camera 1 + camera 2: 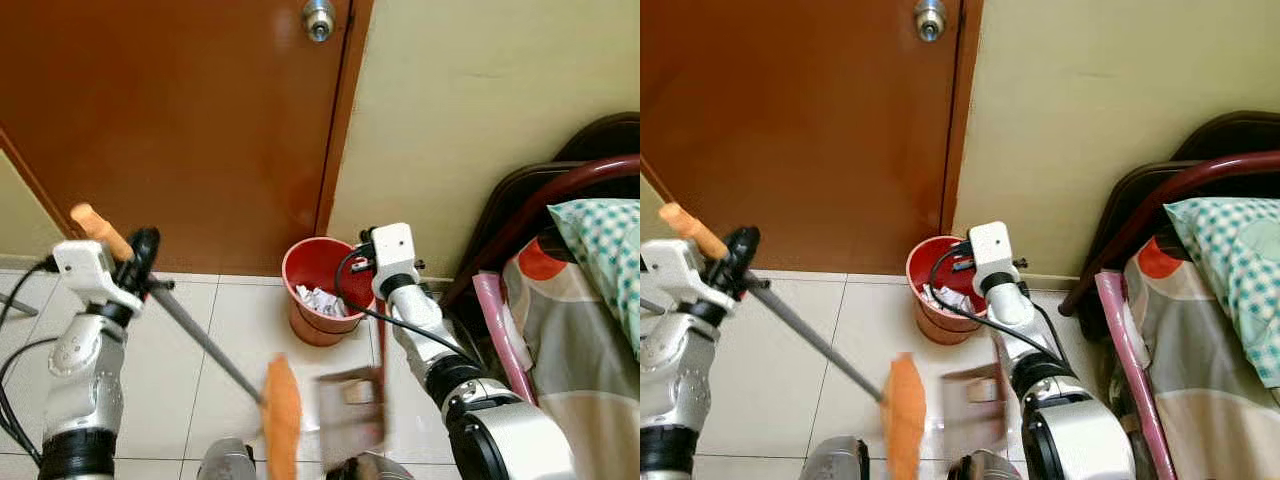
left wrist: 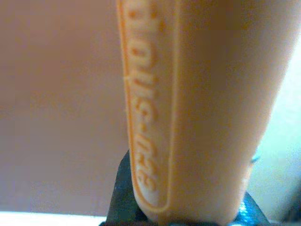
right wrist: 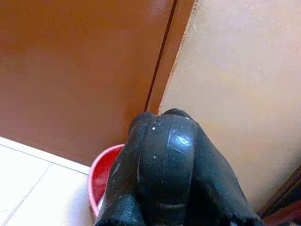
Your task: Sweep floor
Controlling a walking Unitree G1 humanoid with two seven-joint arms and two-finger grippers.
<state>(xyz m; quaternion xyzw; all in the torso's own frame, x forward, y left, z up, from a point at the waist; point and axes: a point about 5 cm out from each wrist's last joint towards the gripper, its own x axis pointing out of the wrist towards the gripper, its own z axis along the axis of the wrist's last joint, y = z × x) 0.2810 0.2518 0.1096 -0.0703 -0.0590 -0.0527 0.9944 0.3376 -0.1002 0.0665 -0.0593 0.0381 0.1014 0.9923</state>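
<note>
From my left eye, my left gripper [image 1: 140, 262] is raised at the left, closed around the orange grip of the broom [image 1: 215, 352]. Its grey shaft slopes down and to the right toward the near floor, ending in a blurred orange head low in the middle. My right gripper [image 1: 362, 262] sits over the rim of the red bin [image 1: 300, 318], which stands at the foot of the brown door [image 1: 170, 120] and has crumpled paper inside. Just beside the broom head is a smeared brownish dustpan [image 1: 350, 405] with a thin red handle rising toward my right arm; my right fingers grip it.

From my right eye the layout is the same: broom's long axis runs from my left hand, far-left, to the head, near-centre, with the dustpan immediately to its right.

My left wrist camera looks straight at the orange grip [image 2: 188, 113], embossed lettering along it, pinched at the base.

My right wrist camera looks along my black fingers [image 3: 164, 160], closed around the dustpan's black handle end, with the bin just past them.

I judge the next stroke must drive the head rightward into the pan, so my left arm leads.
</note>
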